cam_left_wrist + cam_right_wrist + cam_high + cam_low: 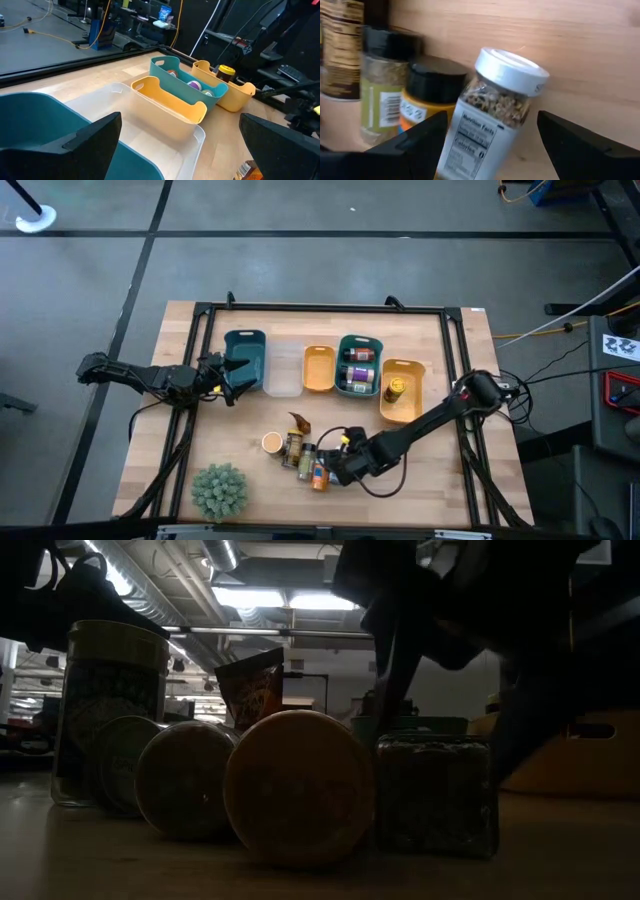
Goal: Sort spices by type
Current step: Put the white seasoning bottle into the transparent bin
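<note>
Right gripper [338, 467] is low over the cluster of loose spices near the front edge of the table, a little right of the middle. Its fingers [415, 147] are apart, with nothing between them.

Nearest thing to it: a jar with a pale grey lid [496, 102], lying tipped on the wood. In the right wrist view it sits in the gap between the fingers, lid end pointing away from the gripper, so its long axis runs roughly along the line of approach, not across it. Judgement: the fingers would close across the jar's body, and only a short advance is called for.

Just beside it lie a black-lidded jar with an orange label [422, 95] and a black-lidded jar of green herb [382, 85], touching or nearly so. Judgement: a finger could nudge the orange one.

Rest of the cluster: a brown-orange packet [299, 423] and a tan-lidded jar [271, 442] on the side toward the plant [219, 489] at the front left corner.

Farther back, a row of trays: the orange tray [401, 370] holds a yellow-lidded jar [396, 388], the teal tray [358, 342] holds several jars.

Left gripper [232, 380] waits fingers apart at the dark teal tray [244, 340] toward the left edge, well apart from the cluster. The right arm is plainly nearer.
</note>
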Available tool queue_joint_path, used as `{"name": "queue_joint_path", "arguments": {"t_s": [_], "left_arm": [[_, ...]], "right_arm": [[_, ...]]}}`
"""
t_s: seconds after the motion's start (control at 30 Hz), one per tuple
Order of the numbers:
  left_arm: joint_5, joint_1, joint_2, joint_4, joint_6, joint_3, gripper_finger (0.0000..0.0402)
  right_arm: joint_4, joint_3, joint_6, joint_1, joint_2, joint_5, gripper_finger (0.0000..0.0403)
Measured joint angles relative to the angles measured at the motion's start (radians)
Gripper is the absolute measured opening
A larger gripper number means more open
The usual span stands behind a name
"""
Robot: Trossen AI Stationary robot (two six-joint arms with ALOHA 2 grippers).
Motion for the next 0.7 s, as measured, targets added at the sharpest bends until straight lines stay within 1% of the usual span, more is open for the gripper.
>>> {"name": "queue_joint_path", "arguments": {"t_s": [0.13, 0.23, 0.33, 0.53, 0.7], "left_arm": [[0.000, 0.000, 0.000, 0.000, 0.000, 0.000, 0.0389], [0.000, 0.000, 0.000, 0.000, 0.000, 0.000, 0.0389], [0.000, 0.000, 0.000, 0.000, 0.000, 0.000, 0.0389], [0.000, 0.000, 0.000, 0.000, 0.000, 0.000, 0.0389], [0.000, 0.000, 0.000, -0.001, 0.000, 0.000, 0.0389]], "right_arm": [[-0.001, 0.000, -0.001, -0.001, 0.026, -0.016, 0.0310], [-0.009, 0.002, -0.004, -0.001, 0.038, -0.038, 0.0301], [-0.016, 0.003, -0.017, -0.001, 0.039, -0.049, 0.0277], [-0.025, 0.002, -0.062, -0.001, 0.040, -0.037, 0.0208], [-0.033, 0.003, -0.103, -0.001, 0.038, -0.024, 0.0203]]}}
